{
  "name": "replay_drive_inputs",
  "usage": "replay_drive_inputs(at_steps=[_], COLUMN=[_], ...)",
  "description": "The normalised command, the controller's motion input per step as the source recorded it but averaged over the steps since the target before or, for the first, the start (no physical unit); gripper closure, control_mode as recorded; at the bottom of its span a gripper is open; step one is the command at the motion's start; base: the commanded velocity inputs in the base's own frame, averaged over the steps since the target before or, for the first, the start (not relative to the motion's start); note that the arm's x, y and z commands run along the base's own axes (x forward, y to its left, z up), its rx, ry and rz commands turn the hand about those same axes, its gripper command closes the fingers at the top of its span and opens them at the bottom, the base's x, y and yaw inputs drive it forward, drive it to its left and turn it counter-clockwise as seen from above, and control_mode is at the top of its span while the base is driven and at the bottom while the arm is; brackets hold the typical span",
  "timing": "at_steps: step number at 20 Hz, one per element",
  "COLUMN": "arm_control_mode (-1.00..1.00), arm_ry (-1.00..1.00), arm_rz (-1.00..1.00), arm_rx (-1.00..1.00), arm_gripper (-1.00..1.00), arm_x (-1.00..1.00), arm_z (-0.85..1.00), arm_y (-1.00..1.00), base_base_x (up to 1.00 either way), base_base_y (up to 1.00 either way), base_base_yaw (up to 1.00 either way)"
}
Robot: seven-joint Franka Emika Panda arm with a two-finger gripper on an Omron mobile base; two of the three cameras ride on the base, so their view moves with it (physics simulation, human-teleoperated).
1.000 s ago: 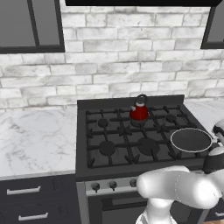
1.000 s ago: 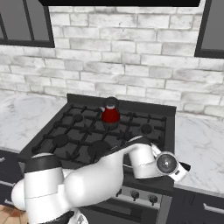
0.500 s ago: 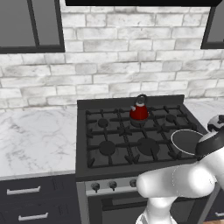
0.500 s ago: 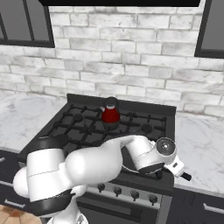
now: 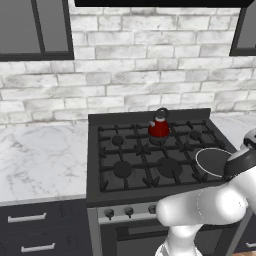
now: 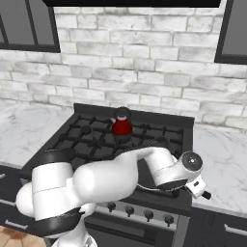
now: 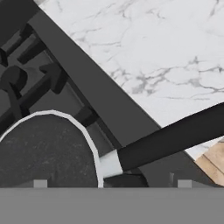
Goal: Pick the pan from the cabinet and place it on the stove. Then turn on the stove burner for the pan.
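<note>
Right now, from the left base view, I am looking at the stove (image 5: 150, 165) sitting between two stretches of marble counter (image 5: 40, 160), under a white brick wall. A small red kettle (image 5: 159, 126) is standing on the back grates, near the middle. The pan (image 5: 212, 162) is lying flat on the front right burner, its pale rim showing clearly, with my arm's white elbow bulging up in front of the oven door just below it. The arm's dark wrist is partly covering the pan's right edge. Silver knobs (image 5: 119, 212) are running along the stove's front panel. Dark cabinet (image 5: 35, 27) doors are hanging at upper left.

Moving to the right base view, I am seeing the arm sweeping across the front of the stove (image 6: 87, 140) and hiding the front right burner. The wrist is sitting at the stove's front right corner, beside the right-hand counter (image 6: 224, 154). The kettle (image 6: 121, 124) is standing behind the arm on the back grates.

Finally, in the hand view, I am looking down at the pan (image 7: 43, 148) resting on the grates, with its straight dark handle (image 7: 175, 138) reaching out over the stove's edge toward the marble counter (image 7: 153, 43). The gripper (image 7: 109, 183) is standing wide open with nothing between its tips, poised just above where the handle joins the pan's rim.
</note>
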Motion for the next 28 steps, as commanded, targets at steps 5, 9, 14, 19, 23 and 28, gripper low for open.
replay_drive_inputs(at_steps=[5, 9, 14, 19, 23, 28], arm_control_mode=[-1.0, -1.0, -1.0, -1.0, -1.0, -1.0], arm_ry=[0.0, 0.0, -0.02, -0.09, -0.1, -0.13], arm_rz=[-0.01, 0.0, 0.0, 0.0, 0.0, -0.02], arm_rx=[0.08, 0.07, 0.1, 0.17, 0.23, 0.32], arm_gripper=[-1.0, -1.0, -1.0, -1.0, -1.0, -1.0], arm_x=[-0.63, -0.68, -0.54, -0.39, -0.33, -0.24], arm_z=[0.0, 0.0, 0.0, 0.0, 0.0, 0.0], arm_y=[0.09, 0.29, 0.39, 0.37, 0.23, 0.05], base_base_x=[0.0, 0.0, 0.0, 0.0, 0.0, 0.0], base_base_y=[0.0, 0.0, 0.0, 0.0, 0.0, 0.0], base_base_yaw=[0.0, 0.0, 0.0, 0.0, 0.0, 0.0])
